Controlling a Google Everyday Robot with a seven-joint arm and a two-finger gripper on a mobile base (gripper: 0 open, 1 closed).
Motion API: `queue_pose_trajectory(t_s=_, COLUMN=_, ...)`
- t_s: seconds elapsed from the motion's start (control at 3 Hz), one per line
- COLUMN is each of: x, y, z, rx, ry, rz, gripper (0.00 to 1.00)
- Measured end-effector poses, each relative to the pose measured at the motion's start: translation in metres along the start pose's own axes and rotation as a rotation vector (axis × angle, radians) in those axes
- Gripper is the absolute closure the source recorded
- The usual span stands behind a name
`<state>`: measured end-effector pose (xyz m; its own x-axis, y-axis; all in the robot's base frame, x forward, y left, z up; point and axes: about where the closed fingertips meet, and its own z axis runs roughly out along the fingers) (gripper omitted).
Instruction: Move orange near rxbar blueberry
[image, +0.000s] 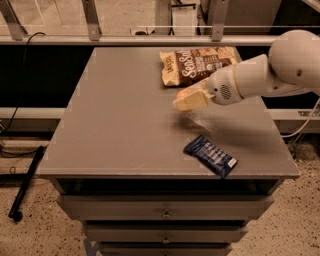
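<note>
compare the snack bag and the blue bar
The bag is bigger, brown and yellow, at the far edge of the table; the bar is smaller, dark blue, near the front edge. Both lie flat. The hand is between them.

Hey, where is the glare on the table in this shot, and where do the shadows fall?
Camera view: the light is dim and warm. A pale sheen lies on the table just below the gripper, which hangs between the snack bag and the rxbar blueberry. The arm casts a soft shadow on the tabletop to the right of that sheen.
</note>
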<state>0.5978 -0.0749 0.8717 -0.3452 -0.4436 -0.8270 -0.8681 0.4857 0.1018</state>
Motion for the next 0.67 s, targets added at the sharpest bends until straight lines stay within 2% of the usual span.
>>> queue_pose_trajectory(t_s=0.33, x=0.013, y=0.013, z=-0.015, rx=-0.031, ry=0.018, rz=0.034, gripper=1.0)
queue_pose_trajectory(t_s=0.67, x=0.022, y=0.03, z=-0.019, rx=-0.055, ry=0.031, rz=0.034, gripper=1.0)
